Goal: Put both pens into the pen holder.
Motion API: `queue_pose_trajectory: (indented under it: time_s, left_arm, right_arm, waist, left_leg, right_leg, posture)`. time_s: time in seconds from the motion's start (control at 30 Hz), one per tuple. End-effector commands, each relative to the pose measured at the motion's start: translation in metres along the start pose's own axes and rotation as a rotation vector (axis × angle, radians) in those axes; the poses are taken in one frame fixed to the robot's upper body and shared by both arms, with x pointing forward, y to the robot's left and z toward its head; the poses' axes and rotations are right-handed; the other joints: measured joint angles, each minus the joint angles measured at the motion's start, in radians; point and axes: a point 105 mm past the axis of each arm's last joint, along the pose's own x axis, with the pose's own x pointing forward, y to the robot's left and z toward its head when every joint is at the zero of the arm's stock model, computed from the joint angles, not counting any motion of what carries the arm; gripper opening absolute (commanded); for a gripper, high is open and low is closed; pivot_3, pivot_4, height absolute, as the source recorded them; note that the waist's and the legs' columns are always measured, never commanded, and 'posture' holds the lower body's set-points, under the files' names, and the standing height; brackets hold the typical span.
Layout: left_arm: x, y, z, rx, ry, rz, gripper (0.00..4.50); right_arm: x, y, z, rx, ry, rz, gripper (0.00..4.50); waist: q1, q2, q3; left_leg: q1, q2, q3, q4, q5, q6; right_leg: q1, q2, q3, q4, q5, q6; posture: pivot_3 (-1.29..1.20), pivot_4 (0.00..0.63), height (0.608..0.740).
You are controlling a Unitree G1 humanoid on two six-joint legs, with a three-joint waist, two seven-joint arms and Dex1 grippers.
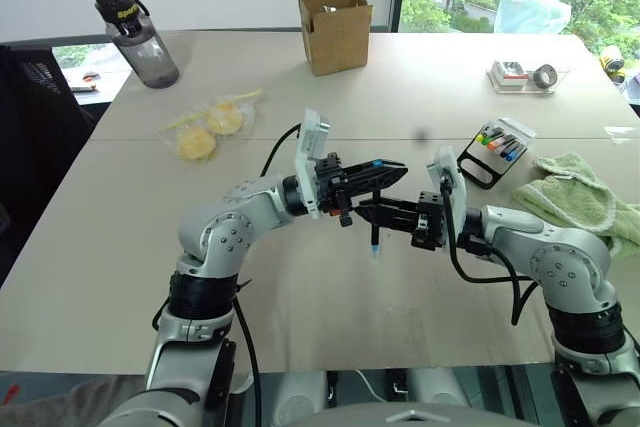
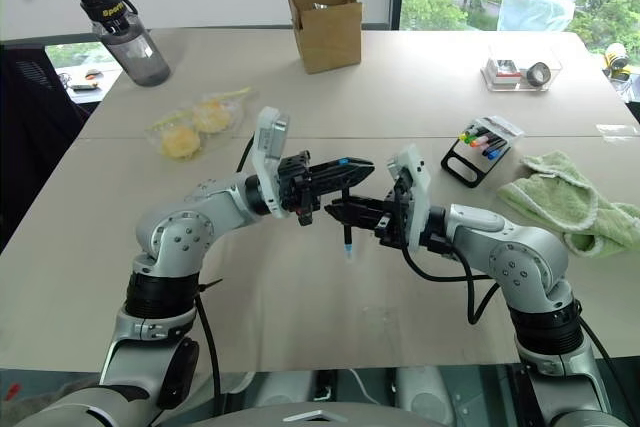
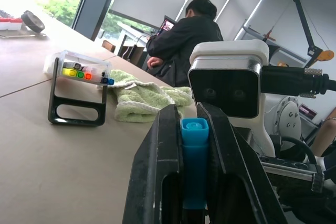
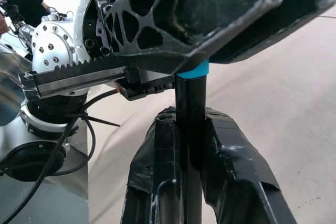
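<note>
A black-barrelled pen [image 1: 374, 237] with a light blue cap [image 3: 194, 145] hangs upright above the table's middle, between my two grippers. My left gripper [image 1: 392, 169] is shut on its blue cap end. Coming from the other side, my right gripper [image 1: 368, 213] is shut on the black barrel [image 4: 190, 103] just below. The pen's blue lower tip [image 2: 347, 255] hangs free over the table. The pen holder [image 1: 472, 171], a small clear box on a black stand with a loop-shaped opening, stands on the table to the right, beyond my right arm.
A set of coloured markers [image 1: 500, 141] sits in the pen holder. A green towel [image 1: 580, 202] lies at the right edge. Farther back are a cardboard box [image 1: 335, 29], a water bottle [image 1: 140, 37], a tray with tape [image 1: 525, 74] and a bag of yellow items [image 1: 208, 127]. A person [image 3: 184, 40] sits beyond the table.
</note>
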Motion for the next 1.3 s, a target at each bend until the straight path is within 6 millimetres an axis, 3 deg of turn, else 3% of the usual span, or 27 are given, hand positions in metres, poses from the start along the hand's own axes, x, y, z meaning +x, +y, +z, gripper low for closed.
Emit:
queue_pose_trajectory:
  time_s: [0.03, 0.1, 0.23, 0.4, 0.5, 0.6, 0.77, 1.03, 1.3]
  left_arm:
    - [0.001, -0.007, 0.009, 0.034, -0.034, -0.022, 0.98]
    - [0.001, -0.004, 0.011, 0.050, -0.032, 0.000, 1.65]
    - [-0.003, -0.002, 0.012, 0.079, -0.016, 0.014, 3.52]
    - [-0.016, 0.005, 0.028, 0.180, 0.022, 0.075, 3.52]
    - [-0.017, 0.005, 0.043, 0.234, 0.002, 0.096, 3.52]
    - [-0.011, 0.005, 0.033, 0.284, 0.071, 0.102, 3.52]
    - [-0.007, 0.010, 0.013, 0.370, 0.195, 0.135, 3.52]
    - [-0.010, 0.012, 0.006, 0.451, 0.295, 0.138, 3.52]
    - [-0.011, 0.013, 0.005, 0.457, 0.297, 0.145, 3.52]
  right_arm:
    - [0.004, 0.018, 0.004, -0.061, -0.008, 0.075, 0.06]
    - [0.003, 0.014, 0.000, -0.089, 0.003, 0.045, 0.06]
    - [-0.003, -0.002, 0.003, -0.179, -0.028, -0.055, 0.06]
    - [-0.052, -0.044, 0.040, -0.562, -0.102, -0.328, 0.06]
    - [-0.073, -0.060, 0.048, -0.799, -0.050, -0.447, 0.06]
    - [-0.082, -0.071, 0.063, -1.092, -0.103, -0.591, 0.06]
    - [-0.087, -0.071, 0.061, -1.433, -0.106, -0.606, 0.06]
    - [-0.105, -0.091, 0.066, -1.588, -0.123, -0.683, 0.06]
    - [-0.109, -0.104, 0.072, -1.484, -0.229, -0.753, 0.06]
  waist:
    - [0.000, 0.000, 0.000]
    - [0.000, 0.000, 0.000]
    - [0.000, 0.000, 0.000]
    - [0.003, -0.001, 0.001]
    - [0.004, -0.002, 0.002]
    - [-0.001, -0.002, 0.002]
    - [-0.001, -0.002, 0.003]
    - [-0.001, -0.002, 0.004]
    - [-0.002, -0.001, 0.004]
  left_leg:
    - [0.000, 0.000, 0.000, 0.000, 0.000, 0.000]
    - [0.000, 0.000, 0.000, 0.000, 0.000, 0.001]
    - [0.000, 0.000, 0.000, 0.000, -0.001, 0.001]
    - [0.000, -0.001, 0.000, 0.000, 0.000, 0.000]
    - [-0.001, -0.001, 0.000, 0.000, 0.000, 0.000]
    - [0.000, -0.001, 0.000, -0.001, 0.000, -0.001]
    - [-0.001, 0.000, 0.001, -0.002, 0.001, -0.001]
    - [0.001, 0.000, 0.003, -0.001, 0.002, -0.003]
    - [0.000, 0.000, 0.003, -0.001, 0.002, -0.003]
  right_leg:
    - [0.000, 0.000, 0.000, 0.000, 0.000, 0.000]
    - [0.000, 0.000, 0.000, 0.000, 0.000, 0.000]
    - [0.000, 0.001, 0.000, 0.000, 0.000, 0.000]
    - [0.000, 0.001, 0.000, 0.000, 0.000, 0.000]
    - [0.000, 0.001, 0.000, -0.001, 0.000, 0.000]
    - [0.000, 0.002, 0.000, -0.001, 0.000, 0.000]
    - [-0.003, 0.002, 0.002, 0.000, 0.000, 0.001]
    - [-0.003, 0.000, 0.003, 0.001, 0.000, 0.000]
    - [-0.003, -0.001, 0.003, 0.001, 0.000, 0.000]
  posture:
    - [0.00, 0.150, 0.736]
    - [0.00, 0.150, 0.736]
    - [0.00, 0.150, 0.736]
    - [0.00, 0.150, 0.736]
    - [0.00, 0.150, 0.736]
    - [0.00, 0.150, 0.736]
    - [0.00, 0.150, 0.736]
    - [0.00, 0.150, 0.736]
    - [0.00, 0.150, 0.736]
